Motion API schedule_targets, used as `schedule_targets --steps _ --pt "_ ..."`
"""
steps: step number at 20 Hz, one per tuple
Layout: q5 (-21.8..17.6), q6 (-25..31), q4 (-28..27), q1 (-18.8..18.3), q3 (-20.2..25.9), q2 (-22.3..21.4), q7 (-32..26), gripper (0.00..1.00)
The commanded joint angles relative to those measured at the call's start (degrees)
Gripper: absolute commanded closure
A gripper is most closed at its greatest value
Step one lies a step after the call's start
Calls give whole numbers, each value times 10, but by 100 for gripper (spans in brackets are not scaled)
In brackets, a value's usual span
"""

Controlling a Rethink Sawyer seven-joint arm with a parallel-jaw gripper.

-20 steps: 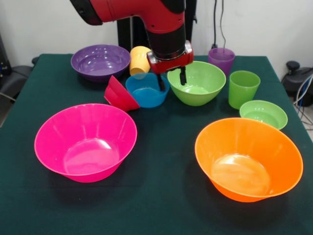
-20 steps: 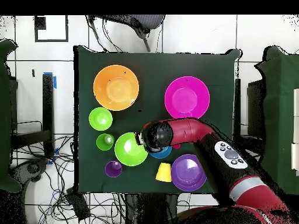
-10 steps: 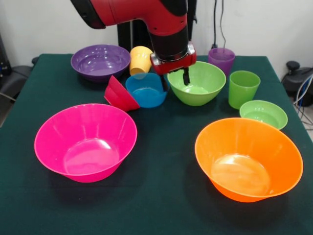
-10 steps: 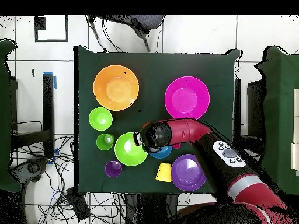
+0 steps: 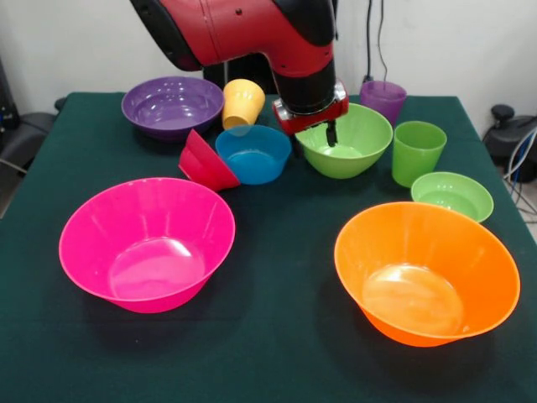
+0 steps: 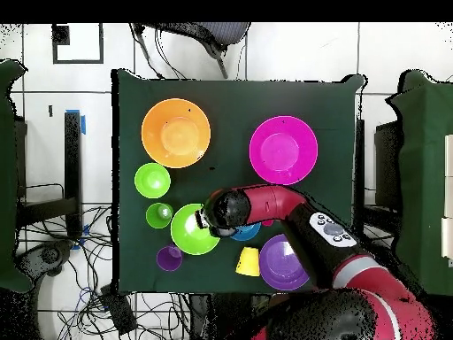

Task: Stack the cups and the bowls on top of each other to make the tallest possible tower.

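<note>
My gripper [image 5: 315, 134] is over the near-left rim of the medium green bowl [image 5: 357, 147]. One finger [image 5: 332, 133] hangs inside the bowl; the other is outside the rim, and the gripper is open. In the overhead view the gripper [image 6: 205, 219] sits at that bowl's [image 6: 188, 232] edge. The small blue bowl [image 5: 253, 154] stands to its left, with the small red bowl [image 5: 204, 161] tipped against it. The yellow-orange cup [image 5: 242, 102] lies tilted behind them. The purple cup [image 5: 383, 98] touches the green bowl's far side. The green cup [image 5: 417, 151] stands upright. No bowls are nested.
The medium purple bowl [image 5: 172, 105] is at the back left. The large pink bowl [image 5: 147, 243] and large orange bowl [image 5: 426, 273] sit near the front. The small light green bowl [image 5: 452, 195] is by the right table edge.
The gripper moved right from between the blue and green bowls onto the green bowl's rim. The green bowl shifted right with it and nudged the purple cup.
</note>
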Motion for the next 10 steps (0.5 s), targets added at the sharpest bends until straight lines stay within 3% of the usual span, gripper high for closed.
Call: schedule_targets --steps 1,10 --pt "-47 -31 -36 30 -32 42 14 0" --pt "-60 -41 -36 25 -34 44 3 0"
